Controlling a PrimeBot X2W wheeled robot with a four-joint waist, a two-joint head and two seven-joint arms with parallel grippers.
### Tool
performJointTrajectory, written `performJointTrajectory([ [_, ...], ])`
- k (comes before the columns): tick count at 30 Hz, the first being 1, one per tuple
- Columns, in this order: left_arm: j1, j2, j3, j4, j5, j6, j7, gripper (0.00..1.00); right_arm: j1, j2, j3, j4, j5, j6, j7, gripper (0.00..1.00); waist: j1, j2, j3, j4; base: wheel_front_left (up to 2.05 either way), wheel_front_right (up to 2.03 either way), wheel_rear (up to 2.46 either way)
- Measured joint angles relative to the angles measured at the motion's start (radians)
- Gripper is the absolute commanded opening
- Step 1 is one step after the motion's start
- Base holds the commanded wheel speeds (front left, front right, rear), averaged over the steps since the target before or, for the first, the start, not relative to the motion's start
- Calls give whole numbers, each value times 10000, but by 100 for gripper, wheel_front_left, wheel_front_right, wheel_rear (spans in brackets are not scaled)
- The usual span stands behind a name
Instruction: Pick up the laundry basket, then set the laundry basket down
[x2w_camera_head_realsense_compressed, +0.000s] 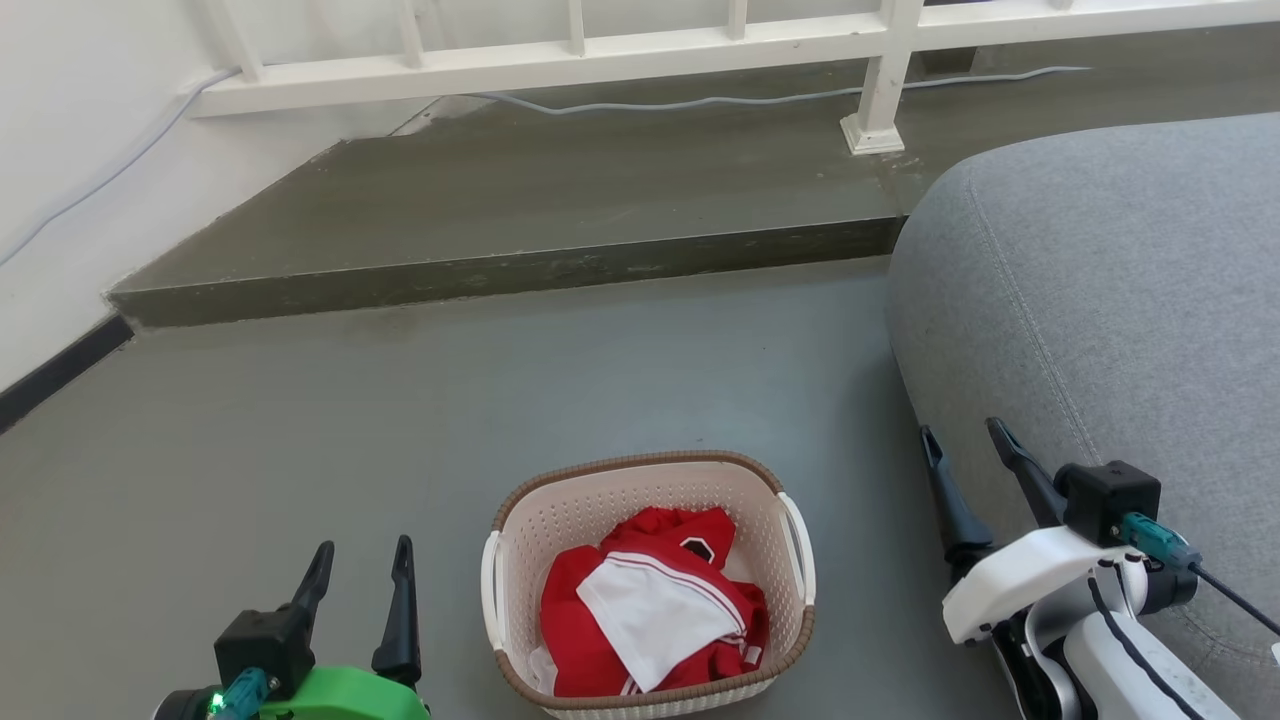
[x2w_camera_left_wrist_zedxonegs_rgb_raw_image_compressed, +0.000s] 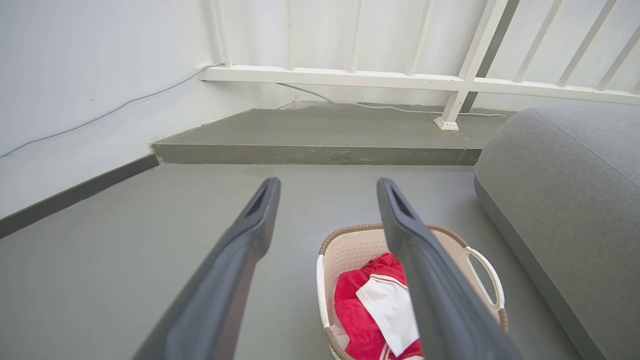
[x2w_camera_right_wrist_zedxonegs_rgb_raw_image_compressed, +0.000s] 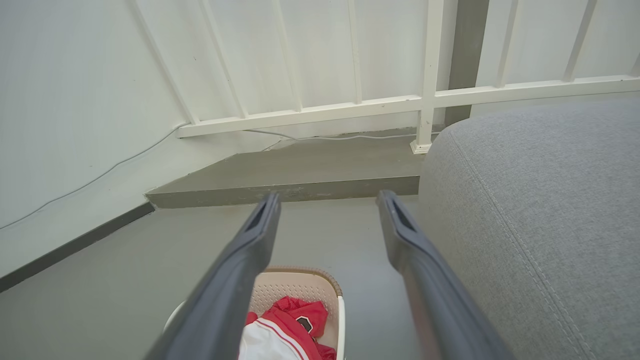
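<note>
We see the left end effector (x2w_camera_head_realsense_compressed: 362, 556) low and close to the robot. Its green-cased wrist is cut by the picture's bottom edge, and its two dark fingers point forward, spread apart with nothing between them. The right end effector (x2w_camera_head_realsense_compressed: 962, 432) reaches further forward on a white forearm and leans a little to the left. Its fingers are likewise parted and empty. It is close beside the grey sofa (x2w_camera_head_realsense_compressed: 1100, 300), and we cannot tell whether it touches the fabric.

The laundry basket (x2w_camera_head_realsense_compressed: 590, 510) stands upright on the grey floor (x2w_camera_head_realsense_compressed: 300, 450) between the two end effectors. It is just to the right of the left one and to the left of the right one, apart from both. A red and white garment (x2w_camera_head_realsense_compressed: 650, 600) lies crumpled inside, possibly a sports shirt. We cannot make out the dark badge on it.

From the head, the basket's near rim is just above the bottom edge. In each wrist view one of that end effector's own fingers covers part of the basket, and the lower edge crops the rest.
</note>
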Motion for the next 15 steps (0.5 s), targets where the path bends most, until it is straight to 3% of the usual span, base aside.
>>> performJointTrajectory([
  [15,547,-295,405,-938,629,0,543,100,351,0,-148,-370,-228,-12,123,100,0,0,33,-1,0,0,0],
])
